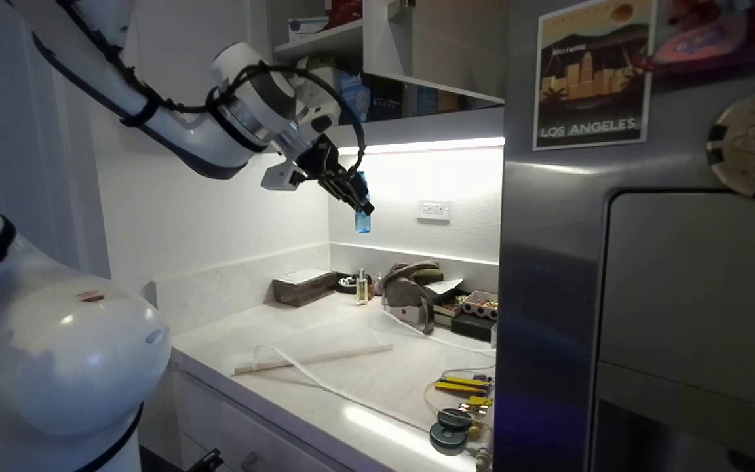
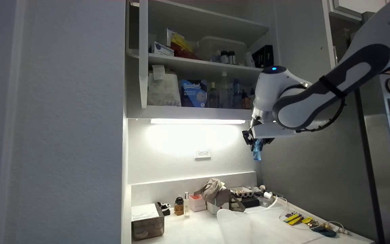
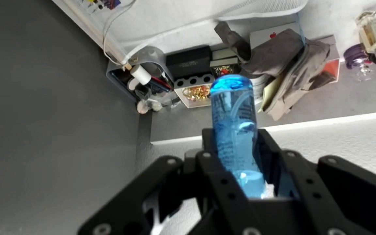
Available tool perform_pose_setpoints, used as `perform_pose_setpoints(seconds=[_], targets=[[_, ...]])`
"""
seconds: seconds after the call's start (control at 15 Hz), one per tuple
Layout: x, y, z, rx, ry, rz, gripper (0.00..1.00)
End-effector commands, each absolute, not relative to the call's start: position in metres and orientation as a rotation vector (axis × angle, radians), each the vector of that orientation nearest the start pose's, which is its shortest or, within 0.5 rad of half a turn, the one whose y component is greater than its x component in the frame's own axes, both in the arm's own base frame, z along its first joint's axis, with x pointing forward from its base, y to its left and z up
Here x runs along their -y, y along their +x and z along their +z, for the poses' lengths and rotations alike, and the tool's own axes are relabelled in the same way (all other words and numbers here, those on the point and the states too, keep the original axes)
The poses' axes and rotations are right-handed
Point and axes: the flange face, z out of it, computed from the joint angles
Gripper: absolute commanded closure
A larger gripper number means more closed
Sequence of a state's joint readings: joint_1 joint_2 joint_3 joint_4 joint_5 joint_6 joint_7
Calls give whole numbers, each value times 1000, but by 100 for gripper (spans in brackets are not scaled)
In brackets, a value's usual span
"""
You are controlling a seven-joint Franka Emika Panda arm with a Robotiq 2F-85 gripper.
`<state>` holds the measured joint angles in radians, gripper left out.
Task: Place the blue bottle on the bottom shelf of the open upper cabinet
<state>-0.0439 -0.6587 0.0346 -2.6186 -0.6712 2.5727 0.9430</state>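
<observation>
The black end effector (image 3: 237,140) fills the foreground of the wrist view, its two fingers (image 3: 271,156) grasping the blue bottle (image 3: 235,120) from opposite sides. A thin tube and some print show through the bottle's clear plastic. In both exterior views the bottle hangs roughly upright in the air, its lower end sticking out below the fingers, well above the table (image 2: 188,232) and lower than the bottom shelf (image 2: 195,112) of the upper cabinet (image 2: 134,91). The cabinet's door (image 1: 440,46) stands open, and a bright light strip (image 2: 197,121) runs along the underside of that shelf. On the shelf, in an exterior view, stand a pale container (image 2: 164,89), a blue-and-black box (image 2: 190,100) and a row of bottles (image 2: 225,93); the shelf above carries a clear bin (image 2: 222,44) and two small dark-topped jars (image 2: 224,57). An outlet (image 2: 202,154) sits on the lit wall (image 2: 168,152) below. Along the back of the table are a brown box (image 2: 147,230), a perfume bottle (image 2: 187,206), a pink box (image 2: 197,203) and some crumpled grey-brown cloth (image 2: 212,193). Seen from the wrist, a polka-dot tray (image 3: 186,82) of gold-coloured trinkets (image 3: 197,93) and a black box (image 3: 189,60) lie beyond the bottle's rounded end. Yellow-handled tools (image 2: 294,219) lie on the side of the table toward the steel-grey fridge (image 1: 548,275), whose front carries a Los Angeles poster (image 1: 592,72).
</observation>
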Motion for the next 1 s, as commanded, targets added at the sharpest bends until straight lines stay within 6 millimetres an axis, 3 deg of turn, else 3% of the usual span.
perform_pose_setpoints(seconds=[0.0,0.93], targets=[[-8,396,571,-746,-3012,-1303,91],[-20,456,691,-777,-2916,-1425,91]])
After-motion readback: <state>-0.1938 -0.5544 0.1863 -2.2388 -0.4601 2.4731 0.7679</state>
